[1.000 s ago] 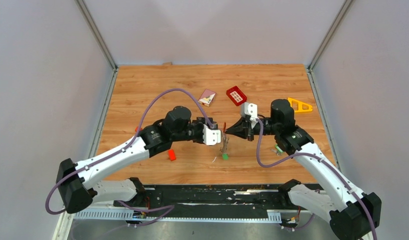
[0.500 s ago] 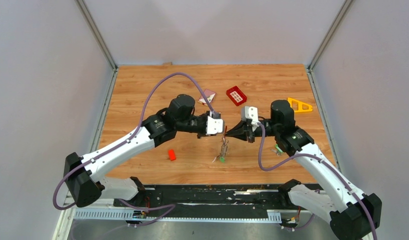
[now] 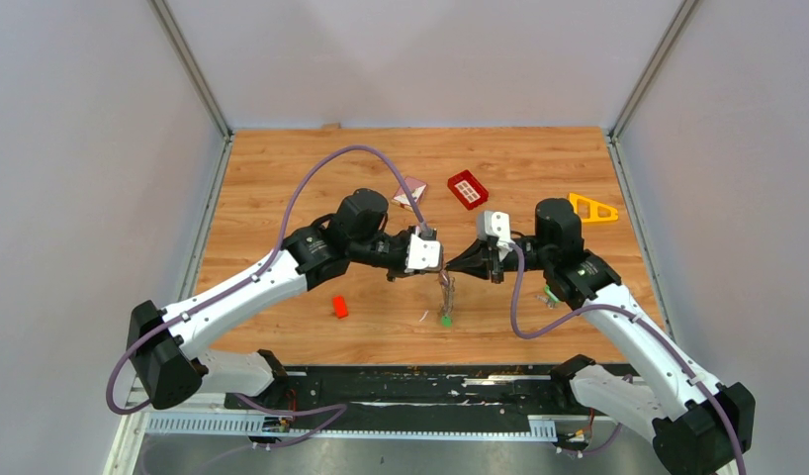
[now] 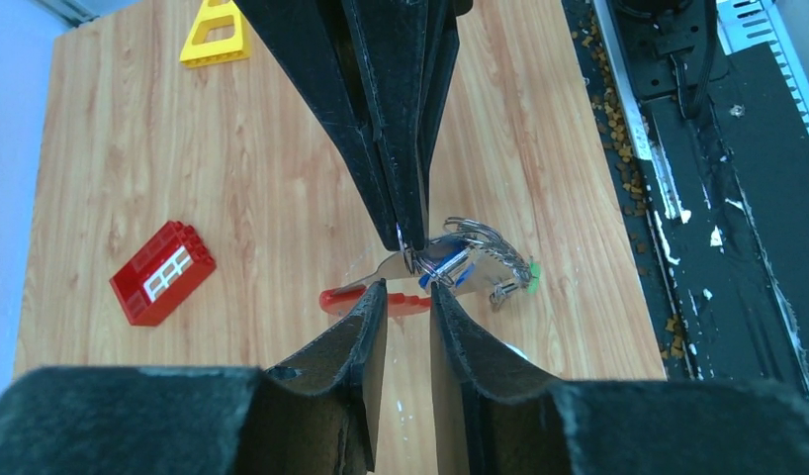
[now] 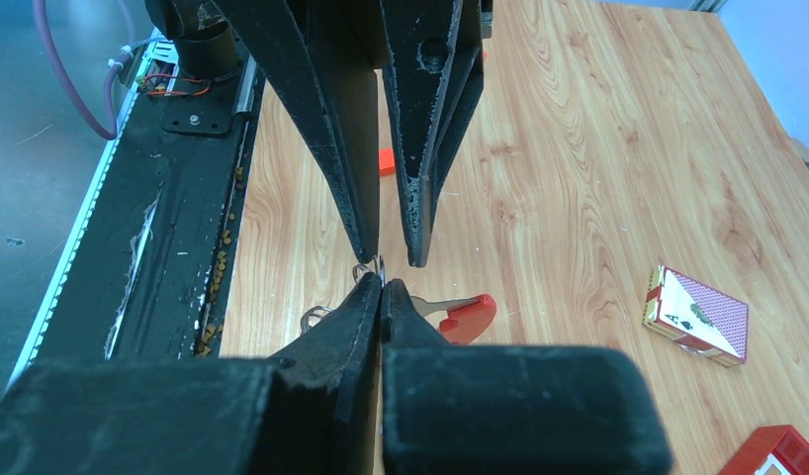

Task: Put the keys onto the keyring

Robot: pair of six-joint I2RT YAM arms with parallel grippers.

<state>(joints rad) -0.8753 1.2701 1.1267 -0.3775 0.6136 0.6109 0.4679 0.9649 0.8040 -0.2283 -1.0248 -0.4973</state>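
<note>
A: Keyring (image 4: 448, 259) location?
B: Mid-table, pinched in the closed right gripper (image 4: 410, 237). The keys (image 4: 504, 280) dangle beneath, long axis toward the near edge.
A: Left gripper (image 4: 407, 292)?
B: Narrowly parted, nothing visibly held, tips just left of the ring.

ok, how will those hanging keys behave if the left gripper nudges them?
Probably floppy: the keys dangle from the keyring pinched in the right gripper, so a nudge likely swings them. They look light, being small thin metal. The smooth ring may twist or slip in the grip.
</note>
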